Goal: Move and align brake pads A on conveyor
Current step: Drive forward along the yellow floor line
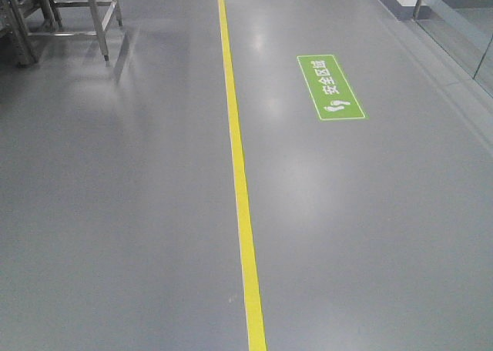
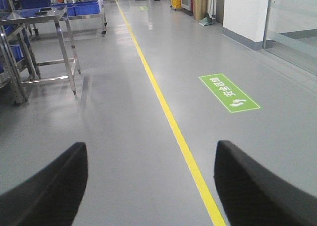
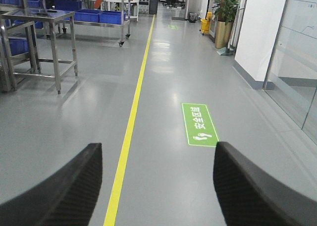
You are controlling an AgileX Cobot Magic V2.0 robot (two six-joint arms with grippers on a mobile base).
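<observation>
Grey floor (image 1: 115,212) w/ yellow line (image 1: 239,174), green sign (image 1: 332,88) — left gripper (image 2: 151,151) & right gripper (image 3: 158,149) both spread wide, empty.

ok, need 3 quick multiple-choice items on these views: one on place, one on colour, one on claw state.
1. In the front view, where does the green floor sign lie relative to the yellow line?
A. left of it
B. right of it
C. across it

2. What colour are the bins on the far rack in the right wrist view?
A. red
B. green
C. blue

3. How do the left claw and right claw stand?
A. both open, empty
B. both shut on a pad
C. left shut, right open

Answers:
1 B, the sign sits clear of the line on its right.
2 C, the bins show plain blue.
3 A, each wrist view shows the jaws wide apart with nothing held.
</observation>
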